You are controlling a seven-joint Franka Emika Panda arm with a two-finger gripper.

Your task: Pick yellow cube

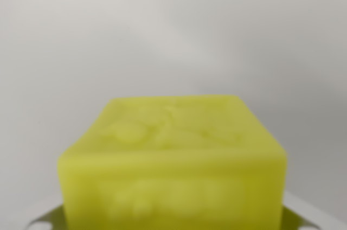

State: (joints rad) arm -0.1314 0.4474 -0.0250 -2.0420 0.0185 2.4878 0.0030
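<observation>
At the wrist view's lower left corner, a pale grey, light-coloured piece of hardware [46, 218] is seen poking out from behind the block; it is too blurred and too cropped to be identified with certainty. To the right of it, the lower middle of the frame is filled by the yellow-green cube with rounded edges and faint raised relief on its faces [173, 170]. The cube is out of focus and is viewed very close, with its top face tilted toward the camera and its front face cut off by the bottom edge of the picture. Raised shapes are made out on both visible faces, but they cannot be read. At the lower right corner, a second pale grey sliver [312, 213] is seen emerging from beside the cube.

Behind and above everything, a plain, smooth light grey surface [173, 29] is spread across the whole frame, marked only by soft shadows. The cube is not obstructed by anything.

The gripper's fingertips are not clearly shown, so whether the jaws are apart or clamped on the cube cannot be told.
</observation>
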